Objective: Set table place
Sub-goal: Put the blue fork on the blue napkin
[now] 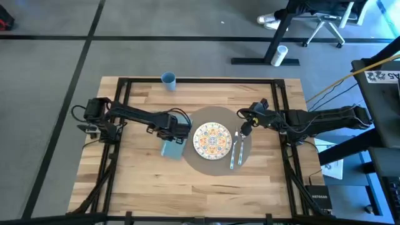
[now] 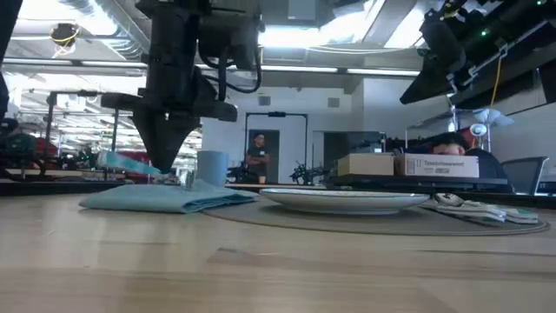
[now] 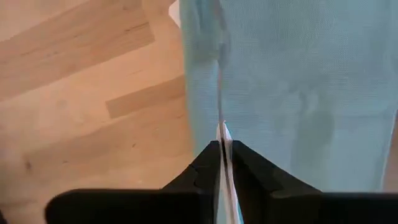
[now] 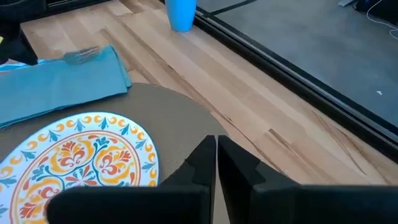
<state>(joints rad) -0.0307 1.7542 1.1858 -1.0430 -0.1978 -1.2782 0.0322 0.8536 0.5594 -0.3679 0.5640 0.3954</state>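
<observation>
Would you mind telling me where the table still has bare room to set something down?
The table is bare along its near edge below the placemat, and at its far right corner. The middle is crowded: napkin under the left gripper, plate, cutlery, right gripper. A blue cup stands at the far edge.

Light-wood plank table [image 1: 144,175], black-framed; round grey-brown placemat [image 1: 215,167] flat, right of centre.
</observation>
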